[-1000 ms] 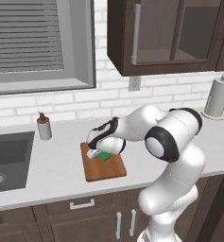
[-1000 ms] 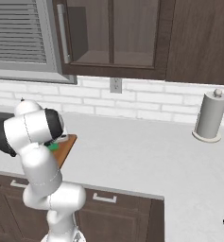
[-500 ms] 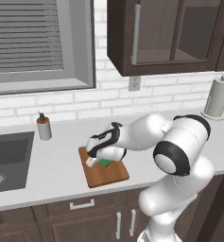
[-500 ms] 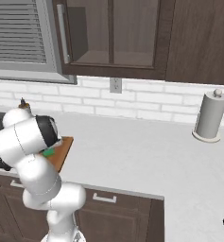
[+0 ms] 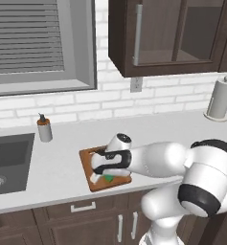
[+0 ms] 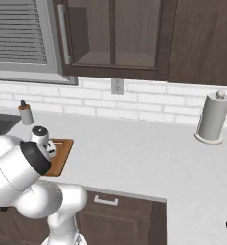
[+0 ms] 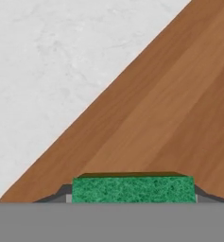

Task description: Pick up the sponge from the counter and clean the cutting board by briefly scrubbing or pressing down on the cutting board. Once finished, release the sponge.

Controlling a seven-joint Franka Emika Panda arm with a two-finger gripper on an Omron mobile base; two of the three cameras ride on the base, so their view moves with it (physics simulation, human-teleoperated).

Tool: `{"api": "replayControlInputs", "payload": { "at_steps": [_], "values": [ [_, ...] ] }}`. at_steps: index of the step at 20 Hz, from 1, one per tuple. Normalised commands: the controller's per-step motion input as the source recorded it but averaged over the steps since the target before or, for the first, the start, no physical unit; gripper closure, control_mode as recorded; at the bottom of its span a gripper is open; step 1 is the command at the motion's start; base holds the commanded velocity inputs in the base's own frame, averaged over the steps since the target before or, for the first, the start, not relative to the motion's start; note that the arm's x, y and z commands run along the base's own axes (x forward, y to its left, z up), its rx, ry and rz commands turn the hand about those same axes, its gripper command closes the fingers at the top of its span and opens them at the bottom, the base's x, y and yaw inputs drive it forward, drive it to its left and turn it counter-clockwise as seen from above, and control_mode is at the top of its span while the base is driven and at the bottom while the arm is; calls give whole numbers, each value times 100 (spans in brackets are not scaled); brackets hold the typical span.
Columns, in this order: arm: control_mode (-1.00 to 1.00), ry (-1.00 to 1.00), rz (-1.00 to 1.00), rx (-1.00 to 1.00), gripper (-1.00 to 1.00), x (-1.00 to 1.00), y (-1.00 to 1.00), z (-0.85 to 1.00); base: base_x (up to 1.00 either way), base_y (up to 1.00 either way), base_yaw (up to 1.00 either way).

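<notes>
Green sponge (image 7: 133, 189) clamped between fingers (image 7: 61, 193), pressed on cutting board (image 5: 93, 179), counter (image 7: 47, 66) beside.

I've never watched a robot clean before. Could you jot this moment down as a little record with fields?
Held item: small green-topped sponge
End effector: shut on the sponge
Sponge position: on the reddish-brown wooden cutting board, near its front edge
Board position: on the light grey-white counter
Nearby: dark sink, soap bottle, paper towel roll
</notes>
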Motion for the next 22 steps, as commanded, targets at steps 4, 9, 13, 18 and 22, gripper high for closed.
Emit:
{"api": "replayControlInputs", "payload": {
  "at_steps": [4, 9, 13, 18, 22],
  "values": [
    [-100, 0, 8, 0, 100, -45, 0, -17, 0, 0, 0],
    [-100, 0, 8, 10, 100, 0, 13, -15, 0, 0, 0],
    [-100, 0, 9, 6, 100, 0, 32, -5, 0, 0, 0],
    [-100, 0, 10, 0, 100, -5, 42, 0, 0, 0, 0],
    [-100, 0, 9, 0, 100, -2, 39, 0, 0, 0, 0]
  ]
}}
